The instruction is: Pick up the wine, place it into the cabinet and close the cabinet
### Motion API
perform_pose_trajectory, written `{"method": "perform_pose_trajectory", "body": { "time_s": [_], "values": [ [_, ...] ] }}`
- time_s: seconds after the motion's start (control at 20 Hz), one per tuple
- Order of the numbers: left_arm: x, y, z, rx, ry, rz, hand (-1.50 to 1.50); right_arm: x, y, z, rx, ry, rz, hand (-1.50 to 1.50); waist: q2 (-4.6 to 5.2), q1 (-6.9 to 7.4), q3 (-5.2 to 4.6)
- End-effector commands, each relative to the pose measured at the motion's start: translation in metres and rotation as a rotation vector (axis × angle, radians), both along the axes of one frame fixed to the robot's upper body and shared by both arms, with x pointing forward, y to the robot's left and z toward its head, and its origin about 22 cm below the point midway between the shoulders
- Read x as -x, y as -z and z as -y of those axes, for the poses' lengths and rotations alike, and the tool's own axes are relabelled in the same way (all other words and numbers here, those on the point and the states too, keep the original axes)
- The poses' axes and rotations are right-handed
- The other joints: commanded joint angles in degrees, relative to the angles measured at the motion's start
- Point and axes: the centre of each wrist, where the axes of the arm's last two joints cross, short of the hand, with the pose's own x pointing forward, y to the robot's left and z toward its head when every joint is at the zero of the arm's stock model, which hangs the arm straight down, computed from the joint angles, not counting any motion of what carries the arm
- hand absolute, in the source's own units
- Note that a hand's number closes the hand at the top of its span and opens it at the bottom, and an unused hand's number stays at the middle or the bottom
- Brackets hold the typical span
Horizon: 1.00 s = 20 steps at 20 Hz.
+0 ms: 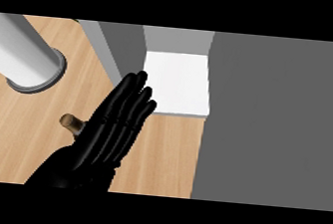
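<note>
A grey cabinet (pixel 275 123) fills the right side, its white interior (pixel 176 82) seen beside a grey panel (pixel 119 50). 1 white cylindrical object is seen at upper left over the wooden counter (pixel 21 121). 1 black hand (pixel 112 129) is shown, fingers (pixel 130 98) straight and together. Only the wine (pixel 71 122) bottle's cork-coloured tip is visible, just left of the fingers, the rest hidden beneath them.
</note>
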Motion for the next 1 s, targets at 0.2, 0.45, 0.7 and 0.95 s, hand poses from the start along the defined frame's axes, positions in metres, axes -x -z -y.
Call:
{"method": "perform_pose_trajectory", "body": {
  "time_s": [0.2, 0.45, 0.7, 0.95],
  "values": [
    [0.001, -0.017, -0.007, -0.002, -0.071, 0.017, -1.50, 0.024, -0.043, 0.003, -0.015, -0.008, 0.053, -1.50, 0.29, 0.47, -0.04],
    [0.015, -0.021, -0.021, 0.001, -0.093, 0.012, -1.50, 0.039, -0.045, 0.008, -0.009, 0.012, 0.051, -1.50, 0.12, 0.17, 0.00],
    [0.007, -0.016, -0.032, -0.032, -0.163, 0.019, -1.50, 0.048, -0.047, 0.007, -0.014, -0.003, 0.067, -1.50, 0.09, -0.29, -0.01],
    [-0.004, -0.026, -0.052, -0.052, -0.213, 0.013, -1.50, 0.047, -0.052, -0.002, -0.030, -0.009, 0.073, -1.50, 0.13, -0.19, -0.09]
  ]
}}
